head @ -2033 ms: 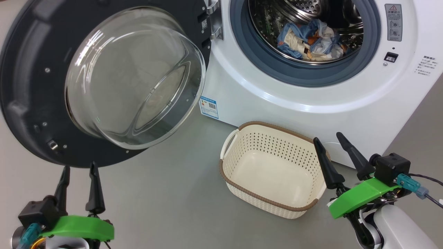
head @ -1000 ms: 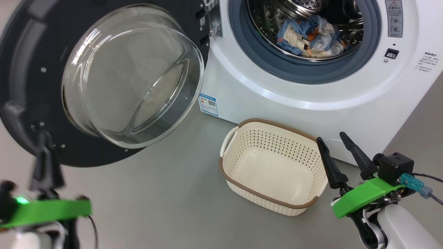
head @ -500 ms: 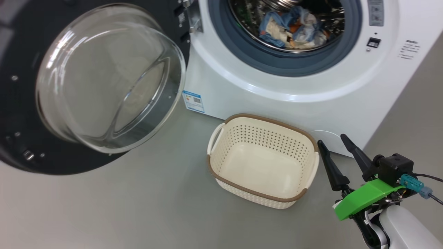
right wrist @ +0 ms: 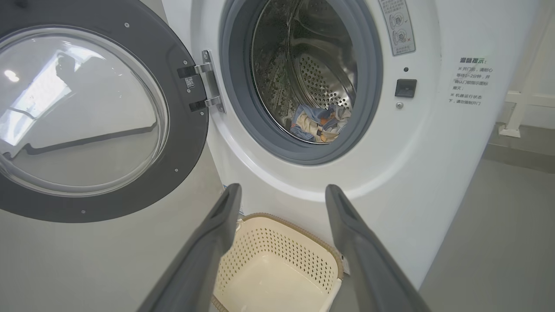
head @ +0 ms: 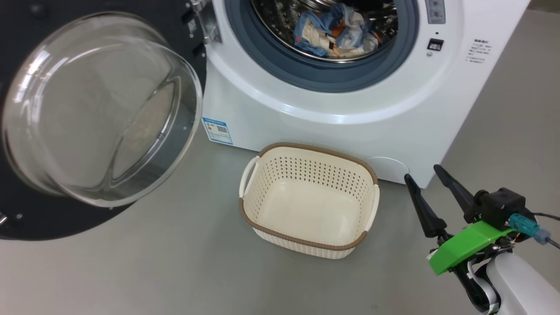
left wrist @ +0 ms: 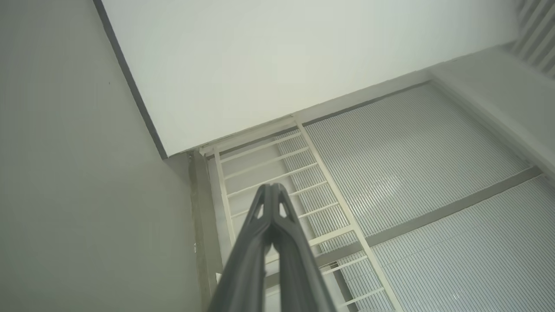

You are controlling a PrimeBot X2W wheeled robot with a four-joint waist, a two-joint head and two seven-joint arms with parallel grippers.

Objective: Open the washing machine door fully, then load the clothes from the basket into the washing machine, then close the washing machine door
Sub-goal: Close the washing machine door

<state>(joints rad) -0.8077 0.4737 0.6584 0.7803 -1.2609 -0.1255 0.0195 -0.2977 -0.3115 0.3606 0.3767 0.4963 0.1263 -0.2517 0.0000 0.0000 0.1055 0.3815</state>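
- Grey floor (head: 175,271) holds the empty cream basket (head: 315,175), left of the wide-spread right gripper (head: 422,171).
- Blue printed clothes (head: 332,30) sit in the washing machine (head: 306,113) beyond it.
- Pinched together, the left gripper (left wrist: 272,187) holds nothing.

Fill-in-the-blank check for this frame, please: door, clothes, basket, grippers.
1. The door stands ____.
2. The clothes lie in the ____.
3. The basket is ____.
4. The left gripper is shut; the right gripper is ____.
Missing: open; drum; empty; open.
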